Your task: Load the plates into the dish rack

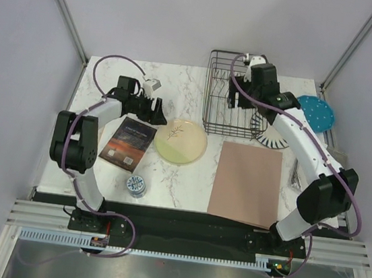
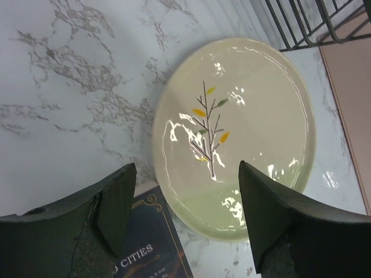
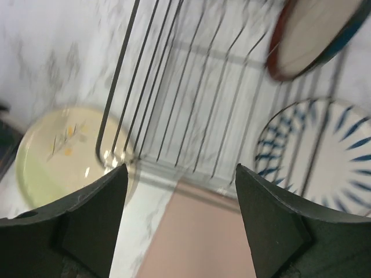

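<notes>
The black wire dish rack (image 1: 222, 96) stands at the back centre. My right gripper (image 1: 234, 99) hovers over it, open and empty; in the right wrist view (image 3: 181, 174) its wires (image 3: 174, 87) fill the scene. The red-rimmed plate (image 3: 313, 35) shows tilted among the wires; whether it sits in a slot I cannot tell. The striped plate (image 1: 268, 137) lies at the rack's front right corner. The teal dotted plate (image 1: 315, 113) lies to the right. The sprig plate (image 1: 180, 141) lies flat mid-table. My left gripper (image 1: 159, 117) is open just left of it, its fingers above the plate's near edge (image 2: 232, 191).
A dark book (image 1: 128, 142) lies left of the sprig plate, its corner under my left gripper (image 2: 145, 249). A small blue-and-white cup (image 1: 136, 186) stands near the front edge. A pink mat (image 1: 246, 182) covers the front right of the marble table (image 1: 179, 84).
</notes>
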Controlling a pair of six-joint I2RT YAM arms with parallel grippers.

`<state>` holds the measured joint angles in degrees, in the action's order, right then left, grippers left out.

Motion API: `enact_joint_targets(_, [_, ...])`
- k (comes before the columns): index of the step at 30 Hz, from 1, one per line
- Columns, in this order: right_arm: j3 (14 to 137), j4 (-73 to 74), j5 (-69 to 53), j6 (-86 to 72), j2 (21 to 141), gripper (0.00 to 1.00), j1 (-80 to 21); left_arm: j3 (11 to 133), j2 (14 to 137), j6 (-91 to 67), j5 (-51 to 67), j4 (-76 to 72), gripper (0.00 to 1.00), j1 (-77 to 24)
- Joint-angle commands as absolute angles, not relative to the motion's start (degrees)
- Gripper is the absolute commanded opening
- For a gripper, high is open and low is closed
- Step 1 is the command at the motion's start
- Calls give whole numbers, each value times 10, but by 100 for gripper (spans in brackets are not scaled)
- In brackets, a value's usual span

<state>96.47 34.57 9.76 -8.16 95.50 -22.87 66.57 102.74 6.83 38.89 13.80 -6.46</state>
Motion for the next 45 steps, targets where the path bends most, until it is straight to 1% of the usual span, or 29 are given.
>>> enact_joint_targets(1, [785,344,-143,-124,902,81,-228,737,1086,95,377,164,76,-64])
enact_joint_targets(3, [719,281,-176,-157,868,80,-227,758,1106,95,381,174,72,-64])
enact_joint_targets(4, [667,259,-198,-170,841,80,-227,761,1120,96,386,180,71,-64])
enact_joint_targets(5, [646,225,-208,-196,833,80,-228,769,1129,96,391,190,69,-64])
enact_joint_targets(10, [579,187,-214,-231,827,80,-228,814,1179,97,391,240,66,-64])
enact_joint_targets(12, [561,155,-217,-242,818,79,-227,840,1202,98,390,267,63,-64])
enact_joint_targets(14, [537,134,-215,-250,811,79,-227,873,1219,103,395,289,56,-64])
enact_joint_targets(16, [512,124,-201,-262,805,78,-227,890,1239,98,395,318,52,-64])
enact_joint_targets(17, [502,111,-199,-268,802,77,-227,897,1244,96,400,325,46,-64])
enact_joint_targets(21, [457,76,-212,-299,790,75,-231,878,1233,106,405,339,33,-69])
enact_joint_targets(27, [410,48,-221,-311,789,75,-232,851,1215,148,417,414,27,-78])
enact_joint_targets(30, [395,11,-238,-327,803,75,-231,835,1206,174,424,444,21,-85])
enact_joint_targets(33, [368,-55,-263,-343,820,74,-235,814,1196,205,450,468,5,-90])
enact_joint_targets(34, [360,-77,-262,-348,823,74,-235,808,1196,208,467,476,2,-90])
enact_joint_targets(38, [342,-115,-268,-356,845,75,-238,792,1194,207,481,485,2,-92])
enact_joint_targets(45, [367,-154,-303,-352,946,75,-264,802,1207,192,483,484,2,-98])
